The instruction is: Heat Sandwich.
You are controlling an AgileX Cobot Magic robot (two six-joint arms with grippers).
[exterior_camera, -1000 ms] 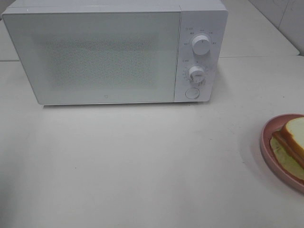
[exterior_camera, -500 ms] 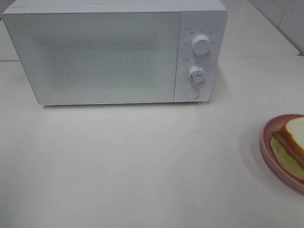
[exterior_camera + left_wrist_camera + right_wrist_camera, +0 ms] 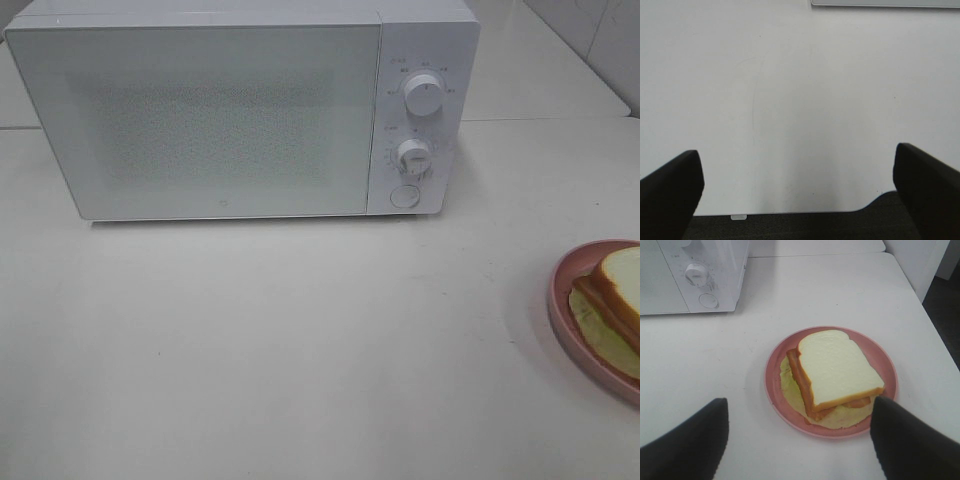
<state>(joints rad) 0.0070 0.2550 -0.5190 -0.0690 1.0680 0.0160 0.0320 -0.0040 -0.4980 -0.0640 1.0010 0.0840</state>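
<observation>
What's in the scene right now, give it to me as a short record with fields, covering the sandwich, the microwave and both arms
sandwich: lying on the pink plate, top slice of bread uppermost, meat and lettuce showing at the edges
plate position: on the white table, at the right edge of the high view
microwave: at the back of the table, door closed
left gripper: jaws wide open over bare table, holding nothing
right gripper: jaws open, just short of the plate, holding nothing

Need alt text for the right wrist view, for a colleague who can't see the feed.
A sandwich of white bread, meat and pale lettuce sits on a pink plate on a white table, framed between the open fingers of the right hand, which holds nothing. A white microwave with its door shut stands beyond.
</observation>
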